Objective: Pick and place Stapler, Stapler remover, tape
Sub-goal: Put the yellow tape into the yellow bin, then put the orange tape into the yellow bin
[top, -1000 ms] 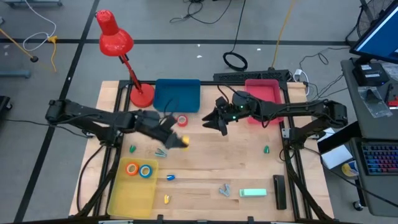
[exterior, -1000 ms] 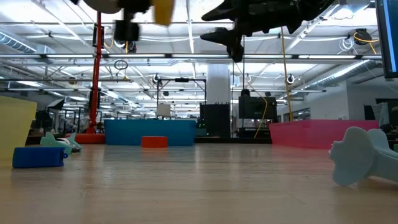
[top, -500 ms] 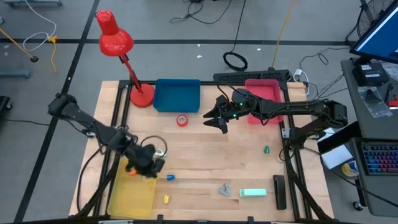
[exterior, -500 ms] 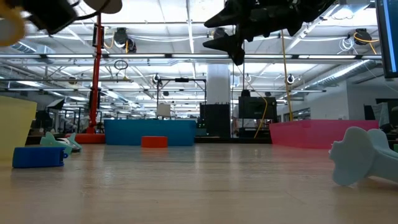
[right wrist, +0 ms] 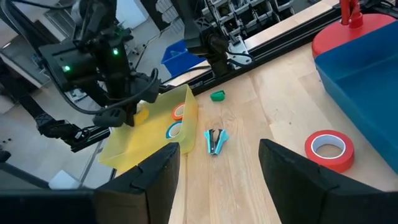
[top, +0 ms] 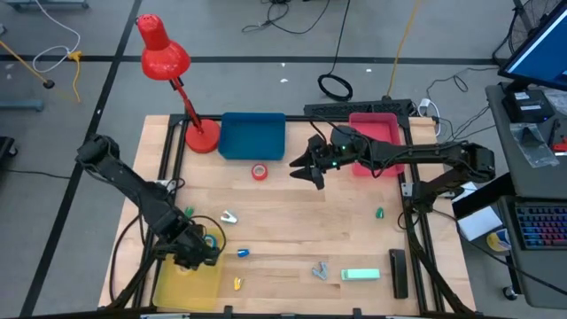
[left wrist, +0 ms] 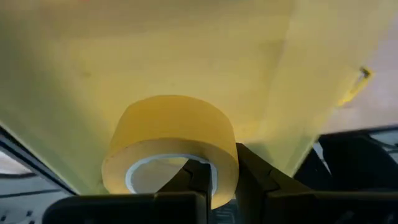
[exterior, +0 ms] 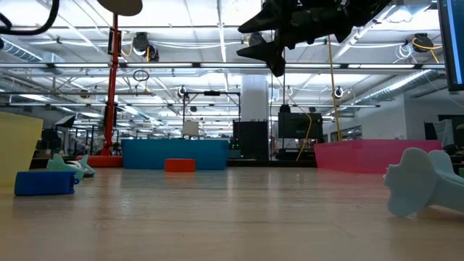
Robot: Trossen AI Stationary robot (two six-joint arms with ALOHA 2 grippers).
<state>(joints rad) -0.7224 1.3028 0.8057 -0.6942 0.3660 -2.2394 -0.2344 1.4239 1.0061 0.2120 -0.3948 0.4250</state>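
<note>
My left gripper (top: 193,252) is down over the yellow tray (top: 182,282) at the table's near left and is shut on the yellow tape roll (left wrist: 171,140). In the right wrist view the orange tape (right wrist: 178,111) and blue tape (right wrist: 173,130) lie in that tray. The red tape (top: 259,172) lies flat in front of the blue bin. My right gripper (top: 316,173) hovers open, to the right of the red tape. The teal staple remover (right wrist: 214,140) lies mid-table. The mint stapler (top: 361,275) lies near the near edge. My left gripper holds the yellow tape by its ring wall (left wrist: 221,168). One finger (left wrist: 196,180) is inside the hole and the other finger (left wrist: 252,177) is outside. The roll sits ahead of the fingers over the tray's floor; whether it touches the floor I cannot tell.
A red desk lamp's base (top: 202,137) stands at the far left, with a blue bin (top: 252,136) and a pink bin (top: 376,133) along the far edge. Small green, blue and yellow bits lie scattered on the wood. A black bar (top: 398,271) lies at the near right.
My left gripper has carried the yellow tape from mid-table toward the near left edge and down, ending over the yellow tray. It stays shut on the roll throughout. My right arm has kept still.
</note>
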